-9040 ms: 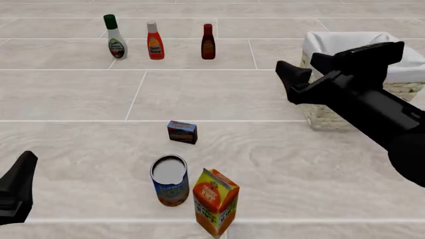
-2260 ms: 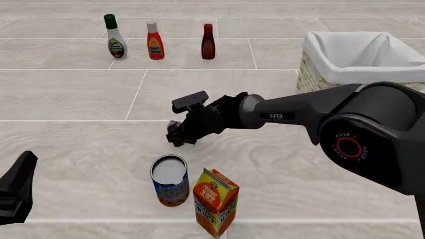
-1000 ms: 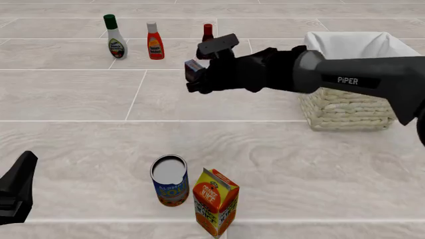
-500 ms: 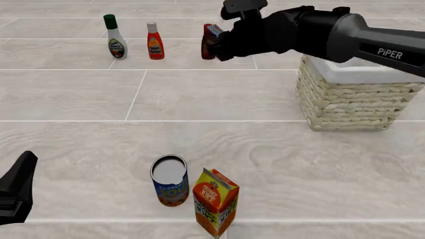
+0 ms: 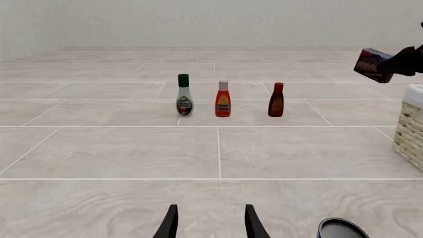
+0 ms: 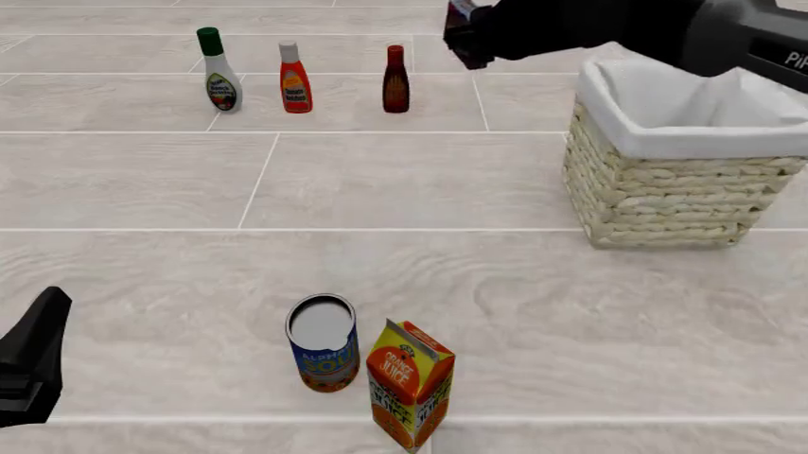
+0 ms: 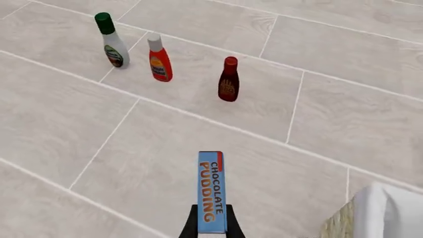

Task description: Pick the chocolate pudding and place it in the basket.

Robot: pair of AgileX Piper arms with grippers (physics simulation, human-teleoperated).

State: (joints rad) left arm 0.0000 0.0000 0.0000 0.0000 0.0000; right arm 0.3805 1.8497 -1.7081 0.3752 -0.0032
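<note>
The chocolate pudding [image 7: 211, 191], a small box with a blue edge, is held high in the air by my right gripper [image 7: 211, 220], which is shut on it. In the front view the chocolate pudding [image 6: 460, 13] shows at the top edge, left of the basket's far corner and above the floor. The basket [image 6: 682, 151] is cream wicker with a white cloth lining and stands at the right. In the left wrist view the pudding [image 5: 372, 64] hangs above the basket's side [image 5: 411, 130]. My left gripper [image 5: 211, 225] rests open and empty at the near left [image 6: 32, 364].
Three bottles stand in a row at the back: a green-capped one [image 6: 221, 71], an orange one [image 6: 295, 78] and a dark red one [image 6: 395, 79]. A blue can [image 6: 324, 342] and an orange-yellow carton [image 6: 410, 383] stand near the front.
My right gripper picked the pudding off the floor behind the can, then carried it up and to the right toward the basket. The left arm has not moved.
</note>
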